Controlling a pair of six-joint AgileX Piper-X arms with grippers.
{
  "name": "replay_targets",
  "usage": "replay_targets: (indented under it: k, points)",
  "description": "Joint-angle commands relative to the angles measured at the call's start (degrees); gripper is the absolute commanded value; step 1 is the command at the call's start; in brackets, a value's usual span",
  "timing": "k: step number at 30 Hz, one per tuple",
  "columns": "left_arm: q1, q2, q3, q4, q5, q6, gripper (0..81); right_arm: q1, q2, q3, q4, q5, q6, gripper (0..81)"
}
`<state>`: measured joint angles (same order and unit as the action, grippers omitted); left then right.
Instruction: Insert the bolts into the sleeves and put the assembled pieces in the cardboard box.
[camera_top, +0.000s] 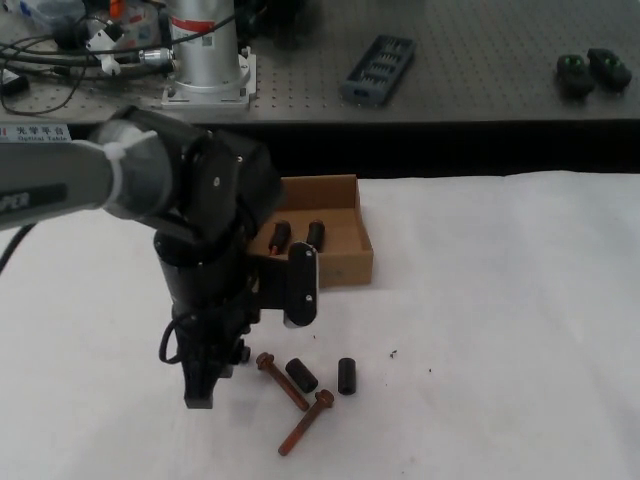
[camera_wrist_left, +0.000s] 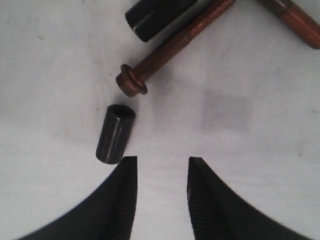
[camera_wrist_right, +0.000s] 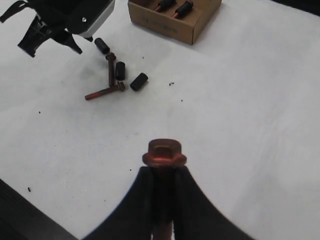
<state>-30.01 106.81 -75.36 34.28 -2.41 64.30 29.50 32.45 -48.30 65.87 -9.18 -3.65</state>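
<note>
My left gripper (camera_wrist_left: 159, 161) hangs open just above the white cloth, fingers pointing down (camera_top: 200, 393). A black sleeve (camera_wrist_left: 116, 133) lies right beside one fingertip, outside the jaws. Beyond it lie a copper bolt (camera_wrist_left: 170, 47), a second sleeve (camera_wrist_left: 157, 17) and the end of another bolt (camera_wrist_left: 295, 17). In the high view the two bolts (camera_top: 282, 380) (camera_top: 305, 422) and two sleeves (camera_top: 301, 375) (camera_top: 346, 376) lie in front of the cardboard box (camera_top: 350, 265). My right gripper (camera_wrist_right: 162, 170) is shut on a copper bolt (camera_wrist_right: 164, 152), head outward, well away from the cluster (camera_wrist_right: 120, 70).
Two assembled pieces (camera_top: 297, 235) lie inside the box. The cloth to the right of the parts is open. A metal bench behind holds a column base (camera_top: 207, 60), cables, a blue rack (camera_top: 378, 68) and two dark green parts (camera_top: 593, 70).
</note>
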Motion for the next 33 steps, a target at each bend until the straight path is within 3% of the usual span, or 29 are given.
replay_targets:
  k: [1,5,28,33]
  points:
    - [-0.36,1.22,-1.15,-0.69,-0.36,1.79,29.0,-0.36,-0.99,0.26,1.46,-0.41,0.11,3.7]
    - [-0.46,2.57,-1.26,-2.11,-0.47,1.79,37.1,-0.36,-0.98,0.26,1.97,-0.41,0.11,3.7]
    - [-0.13,9.04,-1.26,-7.74,-1.96,4.31,36.7,-0.36,-0.98,0.26,1.97,-0.41,0.11,3.7]
    - [0.83,9.02,-1.26,-8.65,-5.68,4.31,36.7,-0.36,-0.98,0.26,1.97,-0.41,0.11,3.7]
